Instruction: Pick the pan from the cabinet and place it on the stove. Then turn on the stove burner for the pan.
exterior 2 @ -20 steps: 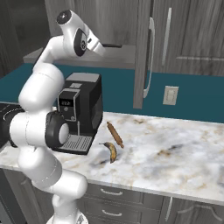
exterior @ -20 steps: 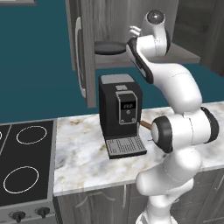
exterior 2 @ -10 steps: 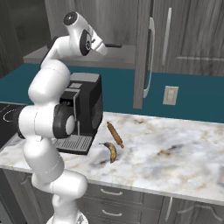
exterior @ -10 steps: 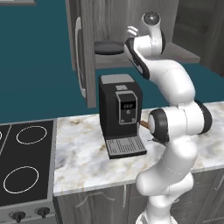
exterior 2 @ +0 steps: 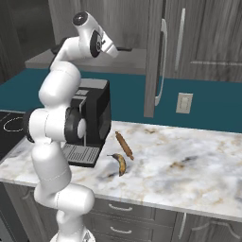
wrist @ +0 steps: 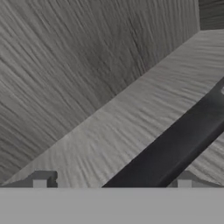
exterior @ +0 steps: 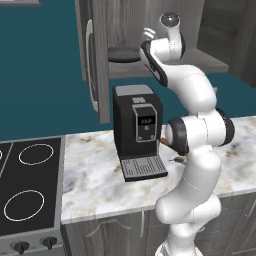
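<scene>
The pan (exterior: 122, 54) lies flat on the grey shelf (exterior: 200, 62) inside the open cabinet (exterior: 125, 20), above the coffee machine. My gripper (exterior: 148, 35) is up at that shelf, just right of the pan's bowl, and it is open. In the hand view the pan's black handle (wrist: 175, 148) runs diagonally over the shelf and passes between my fingertips (wrist: 40, 179), with gaps on both sides. From the right, the handle (exterior 2: 125, 48) pokes out past my hand (exterior 2: 112, 49). The stove (exterior: 30, 190) lies low at the left, its larger burner ring (exterior: 27, 205) nearest the knobs (exterior: 20, 246).
A black coffee machine (exterior: 137, 127) stands on the marble counter (exterior: 95, 185) right under the shelf. The cabinet door (exterior: 92, 60) hangs open to the left of the pan. A banana (exterior 2: 119, 163) and a brown rolling pin (exterior 2: 124, 145) lie on the counter.
My hand has moved a little further into the cabinet toward the pan, and the elbow has swung with it. The jaws stayed open and the pan has not moved.
</scene>
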Available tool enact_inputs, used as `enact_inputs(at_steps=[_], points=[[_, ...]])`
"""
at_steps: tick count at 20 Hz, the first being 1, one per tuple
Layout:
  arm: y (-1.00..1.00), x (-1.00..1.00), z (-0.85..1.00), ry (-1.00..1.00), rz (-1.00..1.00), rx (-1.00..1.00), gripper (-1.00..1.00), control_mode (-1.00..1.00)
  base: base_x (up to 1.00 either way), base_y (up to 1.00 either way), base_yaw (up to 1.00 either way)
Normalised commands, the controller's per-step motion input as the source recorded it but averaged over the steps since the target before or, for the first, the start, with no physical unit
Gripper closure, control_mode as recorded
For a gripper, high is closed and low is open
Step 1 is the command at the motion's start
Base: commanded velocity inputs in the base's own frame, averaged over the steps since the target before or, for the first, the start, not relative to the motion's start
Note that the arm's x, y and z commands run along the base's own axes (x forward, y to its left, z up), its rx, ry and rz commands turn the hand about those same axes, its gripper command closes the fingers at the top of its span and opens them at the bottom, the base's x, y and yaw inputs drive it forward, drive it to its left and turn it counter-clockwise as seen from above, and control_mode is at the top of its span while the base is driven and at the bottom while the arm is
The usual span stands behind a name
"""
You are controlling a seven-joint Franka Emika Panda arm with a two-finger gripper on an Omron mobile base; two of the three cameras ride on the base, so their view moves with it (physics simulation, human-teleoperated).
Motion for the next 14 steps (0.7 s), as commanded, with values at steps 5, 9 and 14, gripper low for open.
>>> enact_inputs(at_steps=[5,9,14], points=[[0.00,0.37,-0.11,0.00,0.00,0.00,-1.00,-1.00,0.00,0.00,0.00],[0.00,0.34,-0.16,0.05,-0.01,0.00,-1.00,-1.00,0.00,0.00,0.00],[0.09,0.31,-0.17,0.08,0.00,0.03,-1.00,-1.00,0.00,0.00,0.00]])
